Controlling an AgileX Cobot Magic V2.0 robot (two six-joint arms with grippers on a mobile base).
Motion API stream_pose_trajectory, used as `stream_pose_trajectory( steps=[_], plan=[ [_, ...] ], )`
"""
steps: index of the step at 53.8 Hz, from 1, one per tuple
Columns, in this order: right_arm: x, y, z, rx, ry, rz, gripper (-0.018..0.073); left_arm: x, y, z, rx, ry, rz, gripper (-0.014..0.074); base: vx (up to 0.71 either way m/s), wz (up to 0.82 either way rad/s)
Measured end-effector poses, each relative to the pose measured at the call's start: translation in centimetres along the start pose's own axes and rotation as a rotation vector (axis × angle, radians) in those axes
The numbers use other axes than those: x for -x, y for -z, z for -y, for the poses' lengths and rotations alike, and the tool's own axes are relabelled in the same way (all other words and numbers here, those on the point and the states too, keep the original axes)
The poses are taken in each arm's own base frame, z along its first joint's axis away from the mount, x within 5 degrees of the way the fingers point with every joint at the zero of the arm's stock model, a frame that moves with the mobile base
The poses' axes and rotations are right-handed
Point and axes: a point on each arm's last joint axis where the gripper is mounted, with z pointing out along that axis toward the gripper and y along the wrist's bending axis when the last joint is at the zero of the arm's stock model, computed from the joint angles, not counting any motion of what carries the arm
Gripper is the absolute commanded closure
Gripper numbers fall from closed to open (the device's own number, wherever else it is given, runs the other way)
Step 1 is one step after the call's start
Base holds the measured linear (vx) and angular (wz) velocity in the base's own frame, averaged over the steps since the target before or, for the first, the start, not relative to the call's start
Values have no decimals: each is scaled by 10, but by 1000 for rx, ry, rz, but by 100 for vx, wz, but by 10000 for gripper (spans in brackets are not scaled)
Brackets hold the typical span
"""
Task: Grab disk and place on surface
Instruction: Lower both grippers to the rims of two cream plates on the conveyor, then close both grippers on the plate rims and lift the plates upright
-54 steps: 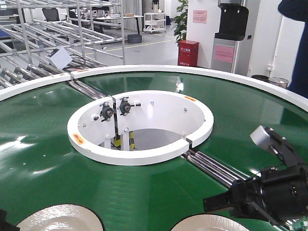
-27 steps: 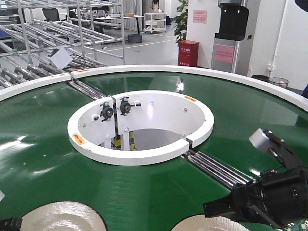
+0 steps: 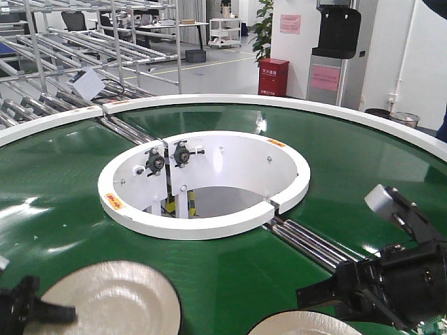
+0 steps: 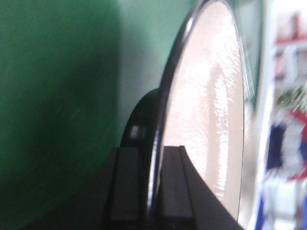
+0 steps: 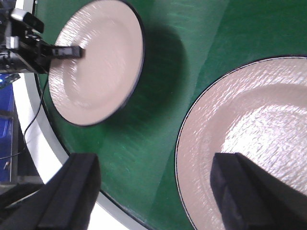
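Note:
A cream disk with a dark rim hangs tilted just above the green conveyor belt. My left gripper is shut on its near-left rim. In the left wrist view the disk shows edge-on, with the left gripper clamped on the rim. The right wrist view shows that disk held by the left gripper. A second disk lies flat on the belt. My right gripper hangs open over its edge, holding nothing. The dark metal surface is out of view.
The white inner ring of the conveyor surrounds an open well in the middle. Metal rollers cross the belt on the right. The white outer rim runs close below the disks. Racks and a red box stand beyond.
The left gripper has come into the front view and raised the left disk, which now shows larger, higher and tilted. The right arm has barely moved.

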Motion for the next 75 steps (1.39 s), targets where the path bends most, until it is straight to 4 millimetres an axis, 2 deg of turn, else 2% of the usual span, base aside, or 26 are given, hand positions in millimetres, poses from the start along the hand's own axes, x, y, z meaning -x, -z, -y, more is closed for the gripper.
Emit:
stream_pose_trajectory(
  steps=[8, 9, 14, 18, 23, 33, 42, 54, 63, 67, 70, 74, 75],
  plan=[
    [8, 20, 27, -62, -105, 81, 27, 7, 15, 32, -75, 1, 118, 601, 0, 0],
    [10, 44, 53, -121, -192, 153, 27, 7, 23, 49, -111, -3, 159, 601, 0, 0],
    [8, 66, 76, -184, -253, 209, 27, 7, 29, 61, -133, -20, 187, 601, 0, 0],
    [6, 76, 94, -232, -298, 228, 27, 7, 34, 70, -155, -31, 214, 600, 0, 0],
    [3, 75, 115, -271, -328, 190, 27, 7, 39, 80, -184, -33, 242, 599, 0, 0],
    [0, 50, 156, -275, -384, 66, 27, 6, 42, 85, -203, -32, 251, 598, 0, 0],
    [-2, 24, 177, -255, -388, -16, 27, 6, 42, 85, -202, -32, 252, 598, 0, 0],
    [-10, -34, 191, -184, -369, -200, 27, 6, 42, 85, -204, -31, 254, 598, 0, 0],
    [-13, -73, 186, -127, -338, -281, 48, 6, 42, 85, -204, -31, 254, 598, 0, 0],
    [-9, -82, 181, -97, -333, -269, 140, 6, 42, 85, -204, -31, 254, 598, 0, 0],
    [-7, -89, 178, -77, -337, -257, 274, 6, 42, 85, -205, -31, 254, 598, 0, 0],
    [-9, -102, 174, -26, -361, -254, 543, 6, 42, 85, -205, -28, 254, 598, 0, 0],
    [-9, -103, 173, -15, -367, -253, 575, 6, 42, 85, -205, -28, 254, 598, 0, 0]
  ],
)
